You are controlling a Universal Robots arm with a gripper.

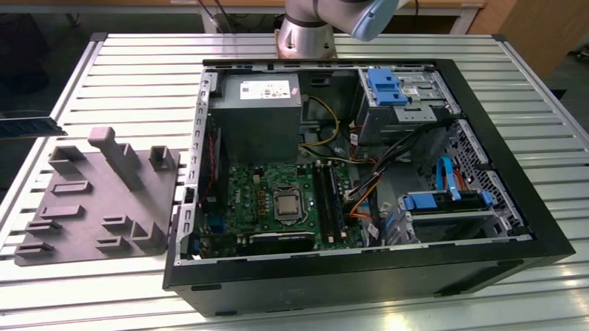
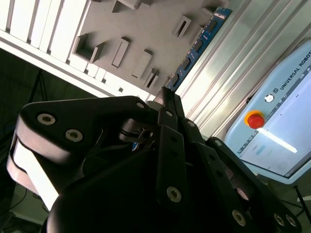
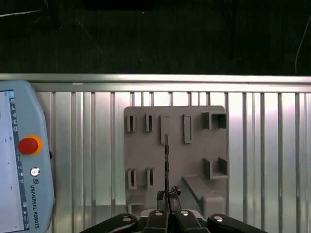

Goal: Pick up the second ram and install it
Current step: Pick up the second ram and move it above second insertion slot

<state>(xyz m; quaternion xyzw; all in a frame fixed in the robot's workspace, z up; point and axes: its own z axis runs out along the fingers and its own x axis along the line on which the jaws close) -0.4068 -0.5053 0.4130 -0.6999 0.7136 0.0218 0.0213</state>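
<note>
Slatted metal table (image 1: pixel 120 62) carries an open computer case (image 1: pixel 368 276) and a grey moulded tray (image 1: pixel 92 207). On the gripper (image 3: pixel 167 198) the fingers are narrow, clamped on one end of the second ram (image 3: pixel 166 155), held in the air near the tray. Judged light, stiff, fragile: hold by the short edges, off chips and contacts.

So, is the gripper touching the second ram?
Touching. In the first wrist view the gripper is shut on one end of the second ram.
</note>
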